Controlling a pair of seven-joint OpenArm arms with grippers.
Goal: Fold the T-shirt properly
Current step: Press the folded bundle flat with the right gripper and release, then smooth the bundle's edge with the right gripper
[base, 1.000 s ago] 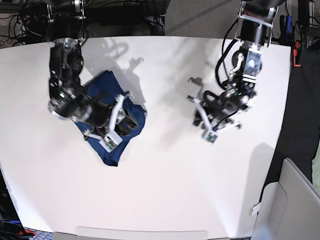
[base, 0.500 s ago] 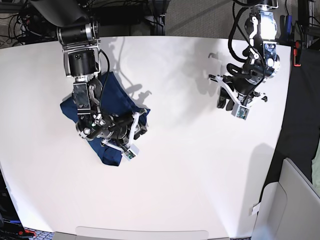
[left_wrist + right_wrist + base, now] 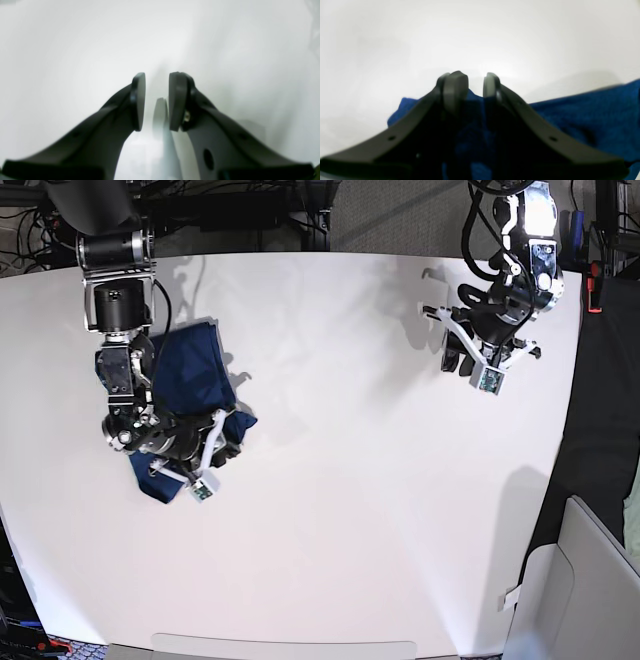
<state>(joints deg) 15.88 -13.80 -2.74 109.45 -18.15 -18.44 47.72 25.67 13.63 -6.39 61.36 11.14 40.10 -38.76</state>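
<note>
Since the earlier base pictures, we see the T-shirt (image 3: 190, 380) dragged toward the table's (image 3: 330, 510) left edge, and the left gripper (image 3: 478, 358) raised toward the far right corner; the right gripper (image 3: 205, 455) now sits over the bundle's near side.

We read the right gripper's jaws as narrowly parted, with blue cloth (image 3: 582, 120) beneath and behind them; whether any fabric is pinched we cannot tell. The left gripper (image 3: 156, 100) shows a slim gap between its pads and holds nothing.

We judge the main risk thus: the garment lies bunched, not flat, so a further pull by one arm could tighten the wad or carry it over the near left edge; a loose pinch could also let it slip.

Open room lies across the centre and right of the table, well apart from both arms; the left margin beside the shirt is narrow.
</note>
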